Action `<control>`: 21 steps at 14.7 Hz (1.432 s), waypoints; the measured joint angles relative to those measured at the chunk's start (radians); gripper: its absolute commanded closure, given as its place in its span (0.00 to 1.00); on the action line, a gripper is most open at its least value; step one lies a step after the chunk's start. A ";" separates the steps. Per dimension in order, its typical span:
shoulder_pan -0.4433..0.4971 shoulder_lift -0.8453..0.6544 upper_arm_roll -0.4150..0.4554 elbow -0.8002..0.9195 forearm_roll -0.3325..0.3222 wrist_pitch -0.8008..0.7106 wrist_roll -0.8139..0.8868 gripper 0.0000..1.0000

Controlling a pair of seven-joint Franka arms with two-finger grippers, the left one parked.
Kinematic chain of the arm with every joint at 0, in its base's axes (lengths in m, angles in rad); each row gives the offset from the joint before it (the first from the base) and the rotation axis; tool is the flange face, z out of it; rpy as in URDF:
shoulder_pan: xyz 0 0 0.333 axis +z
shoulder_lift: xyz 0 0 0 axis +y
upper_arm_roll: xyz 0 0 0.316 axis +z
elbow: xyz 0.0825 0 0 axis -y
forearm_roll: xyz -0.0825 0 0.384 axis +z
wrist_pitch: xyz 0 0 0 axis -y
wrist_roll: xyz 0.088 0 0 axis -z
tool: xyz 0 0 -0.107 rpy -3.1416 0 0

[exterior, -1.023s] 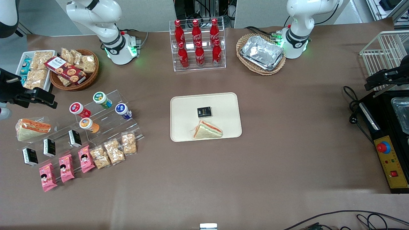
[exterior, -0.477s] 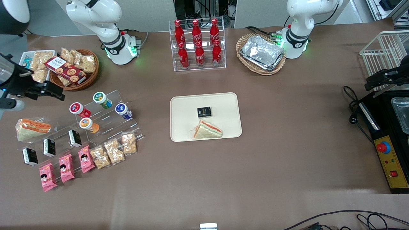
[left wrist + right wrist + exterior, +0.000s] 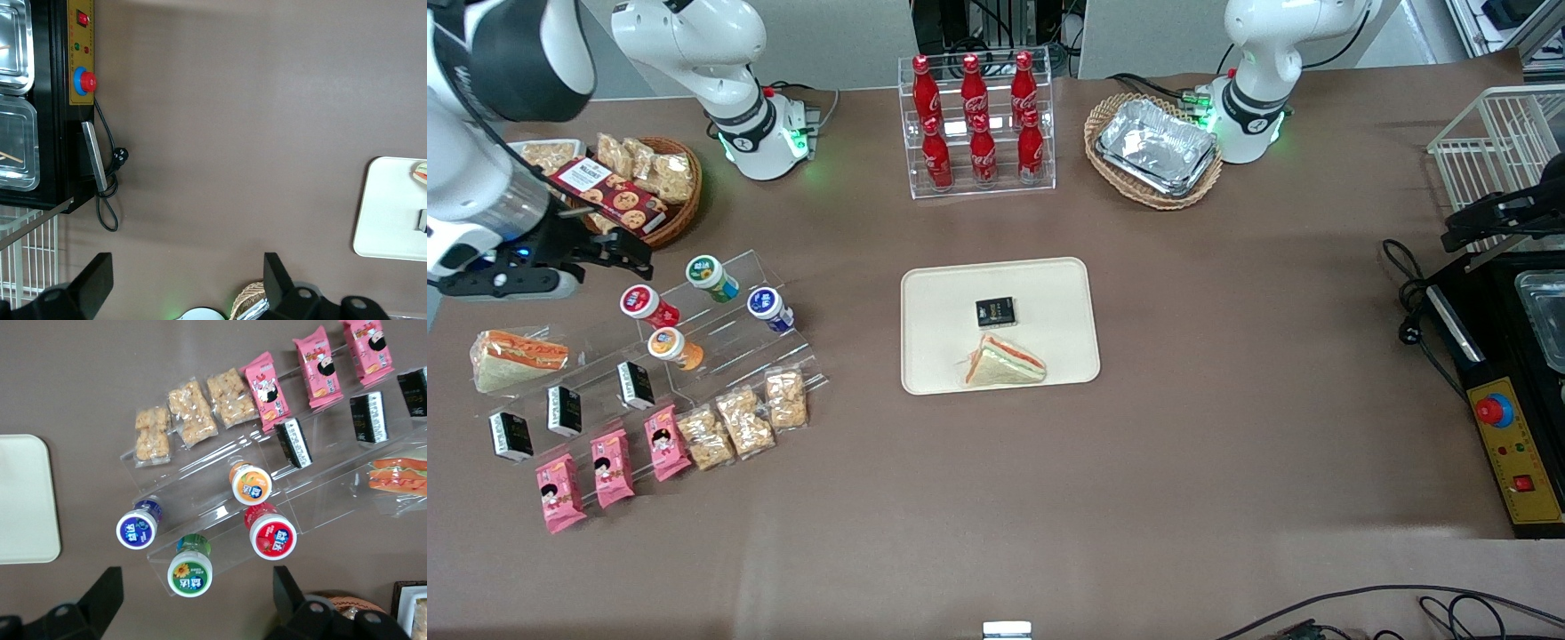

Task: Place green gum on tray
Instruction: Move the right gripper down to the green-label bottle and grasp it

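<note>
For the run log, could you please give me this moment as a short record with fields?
task stage: approach, nothing grasped yet
gripper: open, above the table near the clear stand, beside the green gum
green gum: lying on the stand's upper step, untouched
neighbours: red gum, blue gum, orange gum on the same stand
tray: mid-table, toward the parked arm's end from the stand
on tray: black packet, sandwich

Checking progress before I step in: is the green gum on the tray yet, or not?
Not yet. The green gum sits on the clear rack, apart from the tray. The open claw hangs beside the rack, holding nothing.
</note>
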 measured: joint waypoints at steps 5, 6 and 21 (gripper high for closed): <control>0.015 -0.056 0.005 -0.198 0.001 0.163 -0.013 0.00; 0.020 -0.064 0.005 -0.225 0.001 0.179 -0.013 0.00; 0.044 -0.098 0.006 -0.448 0.001 0.335 -0.014 0.00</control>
